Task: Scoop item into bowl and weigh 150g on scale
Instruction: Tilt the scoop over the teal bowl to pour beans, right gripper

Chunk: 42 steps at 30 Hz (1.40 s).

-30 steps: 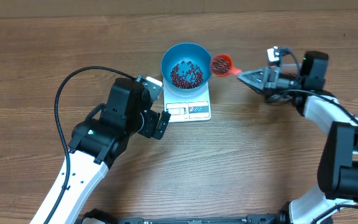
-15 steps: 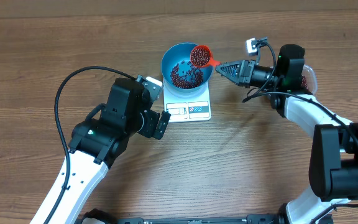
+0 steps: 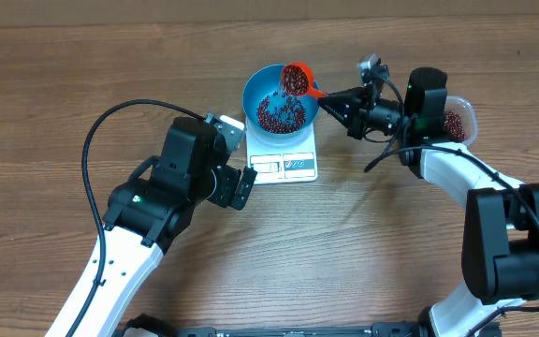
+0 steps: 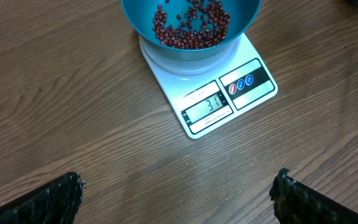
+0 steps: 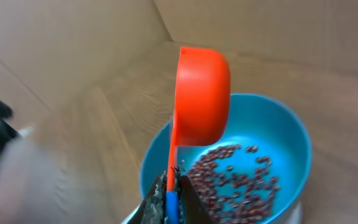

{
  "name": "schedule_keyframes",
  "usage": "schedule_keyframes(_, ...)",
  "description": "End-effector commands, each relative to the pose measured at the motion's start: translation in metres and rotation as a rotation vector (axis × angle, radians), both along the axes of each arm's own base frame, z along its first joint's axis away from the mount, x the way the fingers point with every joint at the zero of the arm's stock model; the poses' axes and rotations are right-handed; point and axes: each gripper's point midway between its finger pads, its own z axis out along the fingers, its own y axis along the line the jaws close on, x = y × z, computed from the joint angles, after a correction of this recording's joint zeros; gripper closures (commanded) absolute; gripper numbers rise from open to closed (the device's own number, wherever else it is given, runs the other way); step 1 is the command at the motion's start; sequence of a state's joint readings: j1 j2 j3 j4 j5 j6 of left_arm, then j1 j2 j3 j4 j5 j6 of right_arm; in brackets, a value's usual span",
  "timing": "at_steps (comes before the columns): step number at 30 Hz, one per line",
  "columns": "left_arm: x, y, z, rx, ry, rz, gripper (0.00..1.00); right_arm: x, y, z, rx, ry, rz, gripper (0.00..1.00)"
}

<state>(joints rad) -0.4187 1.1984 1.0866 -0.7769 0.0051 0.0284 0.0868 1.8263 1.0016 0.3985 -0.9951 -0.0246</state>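
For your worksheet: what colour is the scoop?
Orange-red scoop, clearest in the right wrist view.

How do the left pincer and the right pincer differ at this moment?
The left pincer stands wide open and empty; the right pincer is shut on the handle of the orange scoop. The left pincer hangs back from the scale, on its display side, while the right pincer reaches in to the blue bowl, holding the scoop tipped on its side over the beans. Both face the bowl on the scale.
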Motion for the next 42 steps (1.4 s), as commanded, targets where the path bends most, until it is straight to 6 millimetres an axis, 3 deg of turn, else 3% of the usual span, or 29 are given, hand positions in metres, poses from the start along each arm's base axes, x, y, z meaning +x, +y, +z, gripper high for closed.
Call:
schedule_keyframes(1, 0.001, 0.001, -0.003, 0.004, 0.005, 0.011, 0.00, 0.001, 0.001, -0.003, -0.105, -0.212, 0.043, 0.96)
schedule_keyframes(16, 0.001, 0.001, -0.003, 0.004, 0.005, 0.011, 0.00, 0.005, -0.002, -0.008, -0.290, -0.540, 0.094, 0.96)
schedule_keyframes(26, 0.001, 0.001, -0.003, 0.004, 0.005, 0.011, 0.00, 0.020, -0.011, -0.009, -0.364, -0.578, 0.017, 0.96)
schedule_keyframes(32, 0.001, 0.001, -0.003, 0.004, 0.005, 0.011, 0.00, 0.020, -0.010, -0.008, -0.357, -0.574, 0.018, 0.96)
schedule_keyframes(37, 0.001, 0.001, -0.003, 0.004, 0.005, 0.010, 0.01, 0.018, -0.013, 0.006, -0.271, -0.460, -0.022, 0.96)
schedule_keyframes(42, 0.001, 0.001, -0.003, 0.004, 0.005, 0.011, 0.00, 0.011, -0.023, 0.040, -0.169, -0.348, -0.075, 0.96)
